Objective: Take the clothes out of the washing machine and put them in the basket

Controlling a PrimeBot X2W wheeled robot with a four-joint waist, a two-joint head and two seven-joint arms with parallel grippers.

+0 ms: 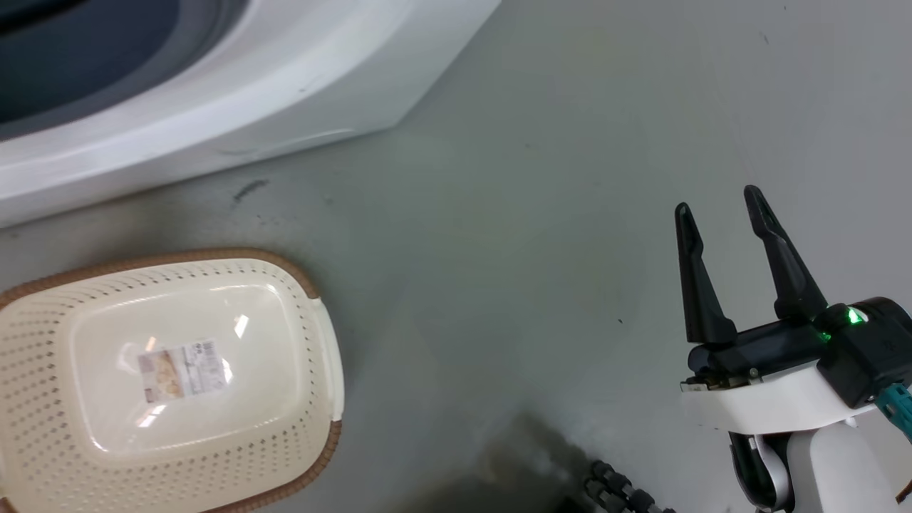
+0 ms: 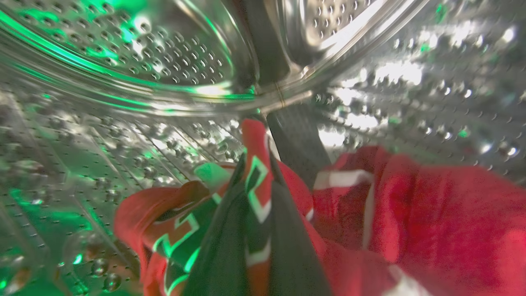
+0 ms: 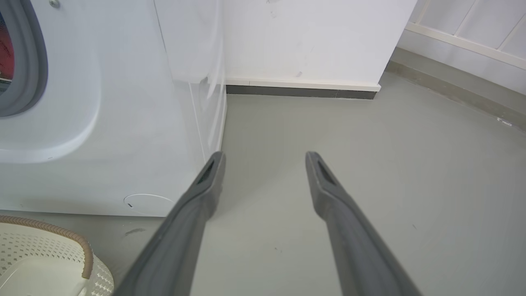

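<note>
our left gripper (image 2: 255, 164) pinched a fold of the clothes (image 2: 431, 213) low in the drum (image 2: 123, 135); the right gripper (image 1: 718, 203) hung wide. best pulled slowly, clear of the port (image 3: 35, 61), toward the empty basket (image 1: 50, 320).

One washing machine (image 1: 285, 78), one basket (image 1: 178, 255), one left pincer (image 2: 257, 164), one right pincer (image 1: 719, 199), and red clothes (image 2: 431, 213) too bunched to count.

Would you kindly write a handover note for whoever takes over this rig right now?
Left hand: in the drum of the washing machine, apparently shut on a fold of the red clothes.
Right hand: open, empty, over the floor to the right of the basket.
Done: nothing in the basket yet.
Left: pull the clothes out and drop them into the basket.
</note>
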